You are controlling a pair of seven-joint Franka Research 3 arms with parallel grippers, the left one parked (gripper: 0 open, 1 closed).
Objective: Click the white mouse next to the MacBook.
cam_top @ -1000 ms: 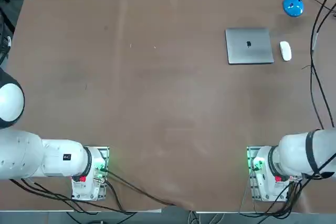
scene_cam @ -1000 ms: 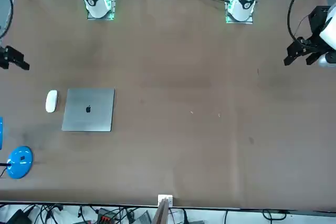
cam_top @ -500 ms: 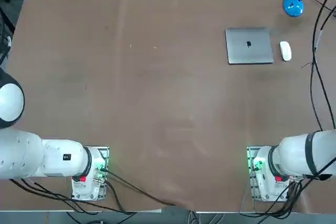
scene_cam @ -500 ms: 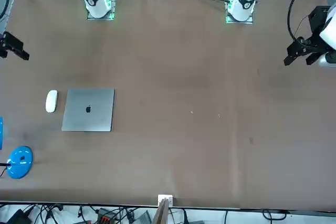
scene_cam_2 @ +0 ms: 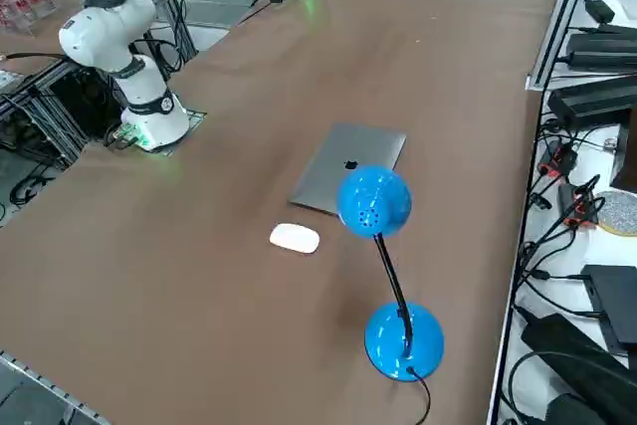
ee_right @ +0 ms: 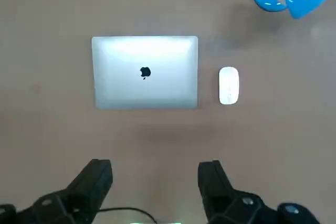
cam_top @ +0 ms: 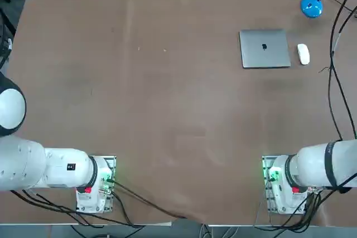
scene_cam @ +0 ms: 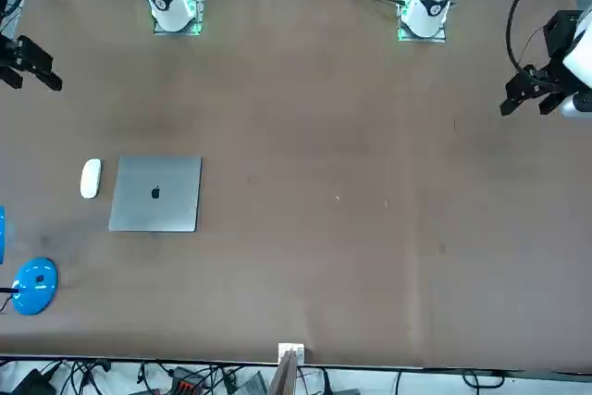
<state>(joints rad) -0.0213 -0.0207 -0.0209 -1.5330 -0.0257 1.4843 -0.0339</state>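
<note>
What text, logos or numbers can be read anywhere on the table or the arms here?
No readable words.
Laptop: a small dark apple-shaped logo at the lid's centre, no lettering.
Parked arm: a small dark label, too small to read.
Mouse and blue lamp: no markings visible.

The right arm rises from its base and reaches out high above the table; its hand [ee_right: 156, 187] points straight down, both dark fingers [ee_right: 97, 182] spread wide apart, gripping nothing
</note>
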